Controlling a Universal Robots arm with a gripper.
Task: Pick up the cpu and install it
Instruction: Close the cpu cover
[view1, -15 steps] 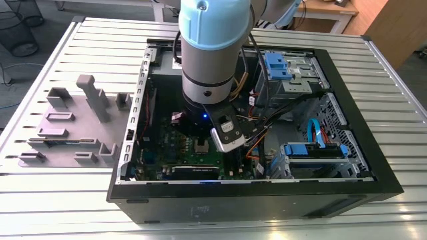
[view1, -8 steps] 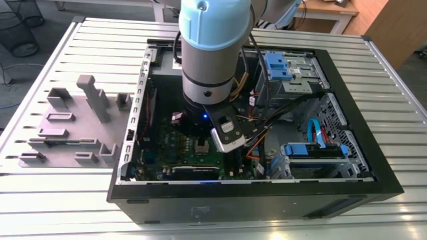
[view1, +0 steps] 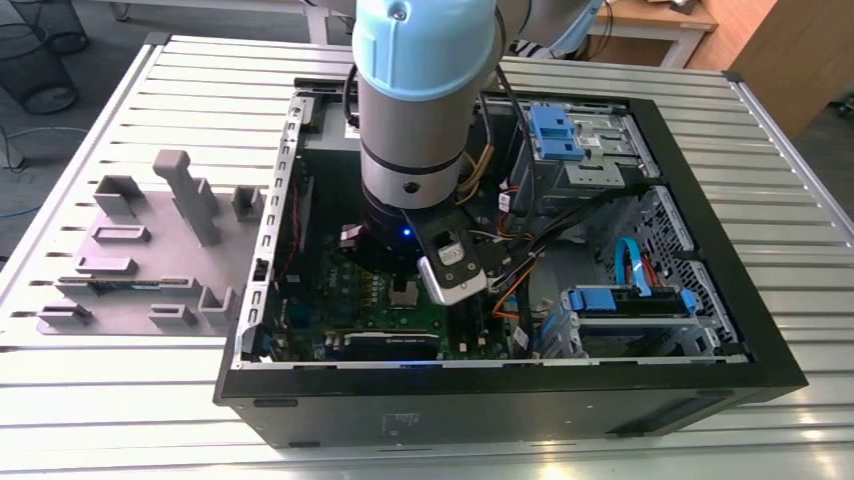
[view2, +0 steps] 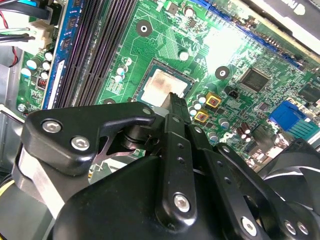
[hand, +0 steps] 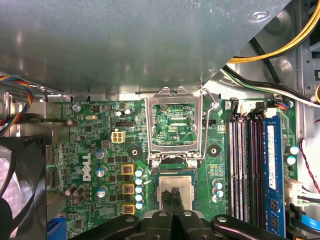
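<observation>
Small flat silver-grey cpu (hand: 186, 189) sits in the socket on the green motherboard (hand: 95, 150), hinged metal retaining frame (hand: 148, 125) not yet closed. Black claw (hand: 175, 197) poised right over it, fingers pinched together, gripping nothing.

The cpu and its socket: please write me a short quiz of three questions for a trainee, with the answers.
1. True or false: the metal frame is swung open, off the socket.
2. Where does the cpu lie? A) in the socket B) on the grey blocks outside the case C) on the blue drive cage
3. Fill in: the gripper hangs right over the ____.

Key: 1 true; 2 A; 3 cpu.
</observation>
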